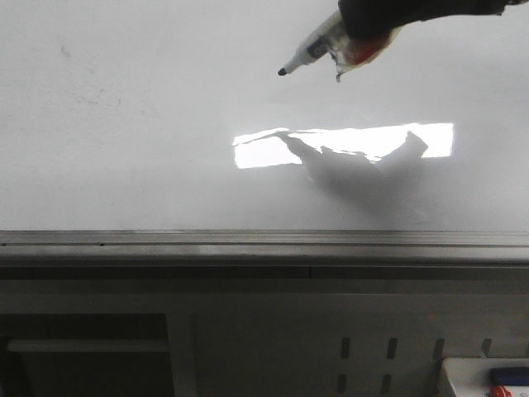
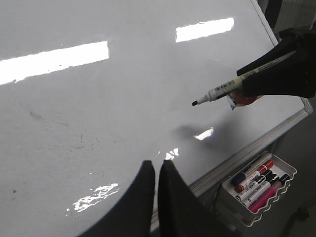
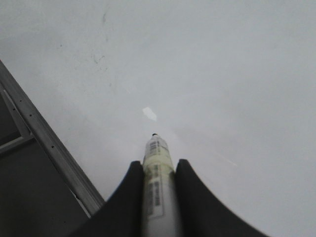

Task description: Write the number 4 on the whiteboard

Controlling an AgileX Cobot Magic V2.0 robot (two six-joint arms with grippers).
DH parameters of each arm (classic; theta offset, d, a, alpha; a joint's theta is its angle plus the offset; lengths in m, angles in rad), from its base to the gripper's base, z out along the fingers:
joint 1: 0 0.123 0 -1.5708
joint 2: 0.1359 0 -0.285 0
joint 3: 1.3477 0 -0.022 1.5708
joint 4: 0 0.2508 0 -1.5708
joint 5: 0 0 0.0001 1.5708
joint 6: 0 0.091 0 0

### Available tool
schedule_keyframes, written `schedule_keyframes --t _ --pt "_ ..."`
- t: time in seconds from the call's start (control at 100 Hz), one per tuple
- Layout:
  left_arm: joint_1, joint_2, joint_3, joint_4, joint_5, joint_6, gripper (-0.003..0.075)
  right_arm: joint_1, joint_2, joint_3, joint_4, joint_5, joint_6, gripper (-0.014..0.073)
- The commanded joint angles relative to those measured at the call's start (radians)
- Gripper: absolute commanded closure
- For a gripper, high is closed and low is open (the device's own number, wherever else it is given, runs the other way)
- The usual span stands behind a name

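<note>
While my right gripper (image 3: pixel 157 170) clamps the marker (image 1: pixel 312 48), its black tip hangs above the whiteboard (image 1: pixel 124 149), apart from the surface; the front view shows the marker's shadow lying separate from the tip, across a bright glare patch (image 1: pixel 343 142).

Item, right gripper: jaws narrow, closed on the marker barrel from both sides, cap off, tip pointing down toward the board. Something red and translucent sits at the gripper beside the barrel; I cannot tell what it is.

Item, left gripper (image 2: pixel 157 170): fingers (image 2: pixel 143 192) nearly together, only a thin slit between them, nothing held. It hangs over the near part of the board, well apart from the marker.

Item, whiteboard: glossy white, faint grey smudges toward its left part, grey metal frame (image 1: pixel 264 240) along the near edge. I see no stroke of the number 4 on it in any view.

Item, tray (image 2: pixel 286 170): white, scalloped rim, hung just outside the frame at the robot's right. It holds several markers (image 2: pixel 256 183) lying side by side, with blue, red, black and pink among them.

Item, reflections: further bright rectangular patches on the board in the left wrist view, none of them ink.
</note>
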Motion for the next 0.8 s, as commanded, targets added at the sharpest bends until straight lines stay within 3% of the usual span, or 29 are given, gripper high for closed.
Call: schedule_keyframes --t 0.0,0.79 --pt "0.001 0.003 -0.026 -0.041 -0.021 -0.010 0.0741 -0.003 0.000 -0.030 -0.010 -0.076 -0.005 0.0658" --pt "0.001 0.003 -0.026 -0.082 0.006 -0.010 0.0741 -0.005 0.194 -0.093 -0.029 -0.144 -0.005 0.0658"
